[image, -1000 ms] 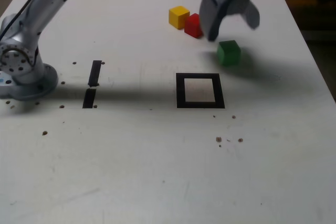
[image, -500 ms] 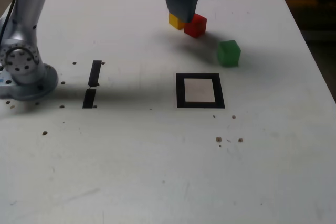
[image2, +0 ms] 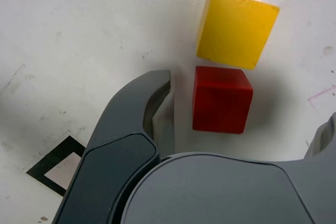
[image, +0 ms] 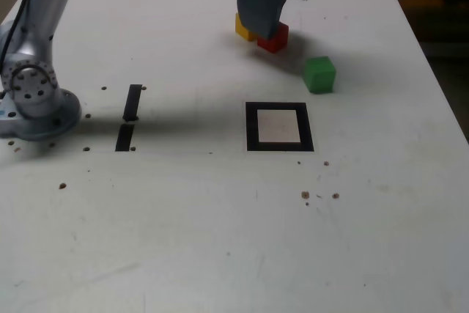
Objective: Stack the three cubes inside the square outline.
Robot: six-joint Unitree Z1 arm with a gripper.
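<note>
In the exterior view, our gripper (image: 286, 16) has swung from near the green cube (image: 319, 75) to over the red cube (image: 272, 42), so we judge red is the first pick. From the empty square outline (image: 253, 127), red lies at twelve o'clock, green at one, the yellow cube (image: 244, 29) towards eleven; bare table (image: 220, 232) opens at six.

In the wrist view, our pincer is spread, holding nothing; yellow crowds red's edge, so closing may nudge it.

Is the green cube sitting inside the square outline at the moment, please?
No, the green cube rests on the bare table, outside the black square outline.
</note>
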